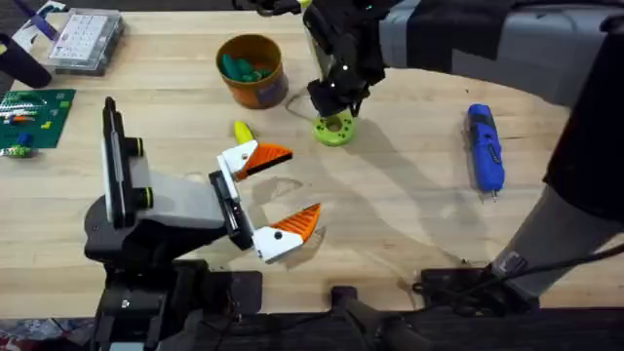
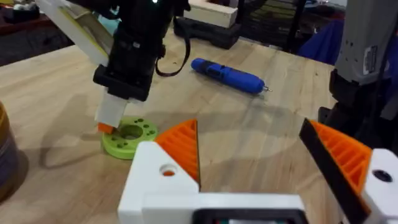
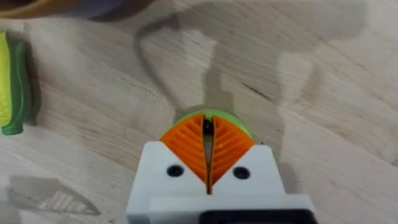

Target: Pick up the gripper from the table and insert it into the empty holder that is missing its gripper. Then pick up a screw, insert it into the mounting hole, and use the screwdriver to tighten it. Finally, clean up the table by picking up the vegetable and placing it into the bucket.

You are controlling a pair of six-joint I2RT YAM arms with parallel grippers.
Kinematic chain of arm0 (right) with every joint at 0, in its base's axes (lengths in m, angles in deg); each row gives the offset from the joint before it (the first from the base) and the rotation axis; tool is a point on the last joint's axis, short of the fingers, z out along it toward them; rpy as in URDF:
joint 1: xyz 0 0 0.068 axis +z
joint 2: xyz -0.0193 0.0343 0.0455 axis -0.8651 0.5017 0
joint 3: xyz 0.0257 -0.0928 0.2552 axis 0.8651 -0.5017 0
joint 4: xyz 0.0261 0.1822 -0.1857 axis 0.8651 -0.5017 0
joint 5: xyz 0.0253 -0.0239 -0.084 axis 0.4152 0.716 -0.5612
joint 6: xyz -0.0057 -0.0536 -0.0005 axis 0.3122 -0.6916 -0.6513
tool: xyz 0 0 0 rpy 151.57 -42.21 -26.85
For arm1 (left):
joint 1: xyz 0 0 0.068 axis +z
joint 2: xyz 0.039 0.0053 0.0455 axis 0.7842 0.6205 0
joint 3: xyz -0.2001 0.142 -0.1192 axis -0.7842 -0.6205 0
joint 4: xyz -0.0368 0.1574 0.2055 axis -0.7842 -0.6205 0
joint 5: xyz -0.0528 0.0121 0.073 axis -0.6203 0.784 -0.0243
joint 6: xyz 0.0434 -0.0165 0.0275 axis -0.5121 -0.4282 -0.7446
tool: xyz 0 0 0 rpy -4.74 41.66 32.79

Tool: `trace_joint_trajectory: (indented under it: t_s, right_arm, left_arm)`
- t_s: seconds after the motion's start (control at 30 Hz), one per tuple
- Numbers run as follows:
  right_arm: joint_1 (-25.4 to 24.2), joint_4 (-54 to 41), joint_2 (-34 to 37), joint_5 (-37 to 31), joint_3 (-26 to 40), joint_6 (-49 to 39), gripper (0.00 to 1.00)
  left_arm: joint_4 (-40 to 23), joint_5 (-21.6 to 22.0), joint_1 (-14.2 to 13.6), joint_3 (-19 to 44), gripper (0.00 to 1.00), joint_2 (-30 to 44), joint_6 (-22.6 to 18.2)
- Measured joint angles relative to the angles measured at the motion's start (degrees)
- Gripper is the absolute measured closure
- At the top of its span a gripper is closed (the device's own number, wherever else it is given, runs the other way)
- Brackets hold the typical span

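Screw is held over the green disc at frame centre.
Right gripper is pinched on something small, seemingly a screw; left gripper is wide open, empty. Tilt could jam the screw.

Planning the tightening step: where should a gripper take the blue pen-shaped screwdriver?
Grip the blue pen-shaped screwdriver mid-barrel from above, fingers across its width. It lies flat on the light wooden table, metal bit toward the arms' bases, with bare wood on both long sides.

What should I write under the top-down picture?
Right gripper held over the green disc; left gripper open.
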Motion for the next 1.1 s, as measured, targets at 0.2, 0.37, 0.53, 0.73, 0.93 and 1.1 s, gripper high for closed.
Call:
trace_joint_trajectory:
  t_s: [0.2,0.37,0.53,0.73,0.93,1.1]
  right_arm:
    - [-0.05,-0.25,0.0,0.07,0.03,0.0,0.993]
    - [-0.03,-0.49,0.0,0.15,0.08,0.0,0.994]
    - [-0.03,-0.54,0.0,0.15,0.1,0.0,0.994]
    - [-0.03,-1.86,-0.09,0.17,0.28,0.0,0.994]
    - [-0.03,-6.87,-1.32,0.4,0.63,0.0,0.994]
    - [-0.03,-10.56,-3.23,0.61,2.78,0.0,0.995]
  left_arm:
    - [0.0,0.0,0.0,0.0,0.014,0.0,-0.01]
    - [0.0,0.0,0.0,0.0,0.014,0.0,0.0]
    - [0.0,0.0,0.0,0.0,0.014,0.0,-0.02]
    - [0.0,0.0,0.0,0.0,0.014,0.0,0.0]
    - [0.0,0.0,0.0,0.0,0.014,0.0,0.0]
    - [-0.04,0.0,0.0,0.0,0.015,0.0,0.0]
